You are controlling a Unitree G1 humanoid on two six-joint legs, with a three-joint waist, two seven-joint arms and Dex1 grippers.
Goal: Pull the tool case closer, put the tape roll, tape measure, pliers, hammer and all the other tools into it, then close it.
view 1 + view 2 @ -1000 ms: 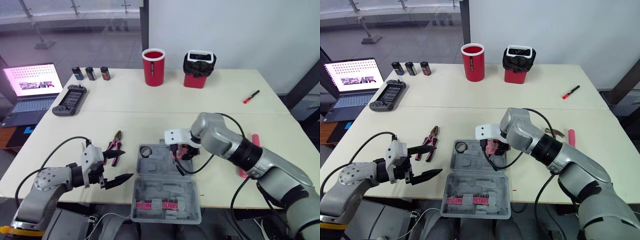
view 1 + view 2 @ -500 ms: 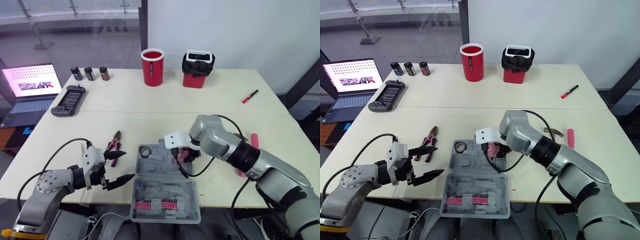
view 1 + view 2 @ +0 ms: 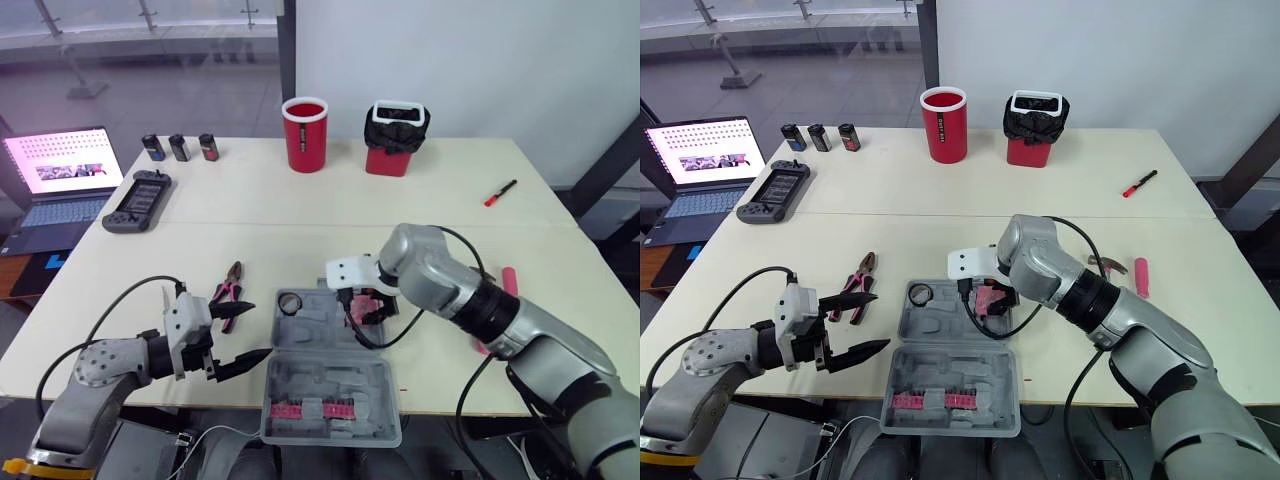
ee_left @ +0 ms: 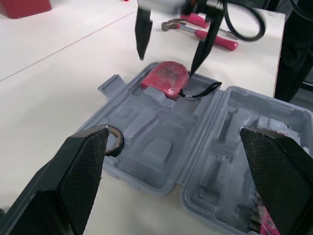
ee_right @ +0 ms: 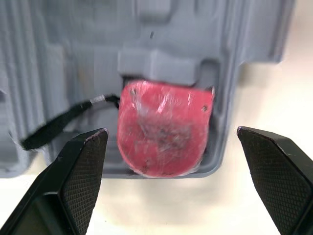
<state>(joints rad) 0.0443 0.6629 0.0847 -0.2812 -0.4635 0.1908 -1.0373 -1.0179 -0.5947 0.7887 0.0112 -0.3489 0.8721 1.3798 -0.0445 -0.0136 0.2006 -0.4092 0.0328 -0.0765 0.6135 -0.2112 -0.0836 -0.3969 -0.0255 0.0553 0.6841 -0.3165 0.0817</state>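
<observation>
The grey tool case [image 3: 322, 360] lies open at the table's front middle. A red tape measure [image 5: 164, 128] sits in its far right corner, black strap trailing. My right gripper [image 3: 362, 306] hangs open just above it, one finger on each side, not touching. The tape roll [image 4: 113, 139] lies in the case's far left corner. Pink-handled pliers [image 3: 230, 290] rest on the table left of the case. My left gripper [image 3: 255, 330] is open and empty beside the case's left edge, close to the pliers. The pink-handled hammer [image 3: 1135, 272] lies to the right.
At the back of the table stand a red cup [image 3: 305, 120] and a red bin with a black bag [image 3: 396, 125]. A red marker [image 3: 501, 192] lies at back right. A laptop [image 3: 60, 170], a game controller [image 3: 138, 200] and three small containers [image 3: 180, 147] sit far left.
My right gripper has opened wider over the tape measure; the tape measure stays in the case. The left arm has barely moved.
</observation>
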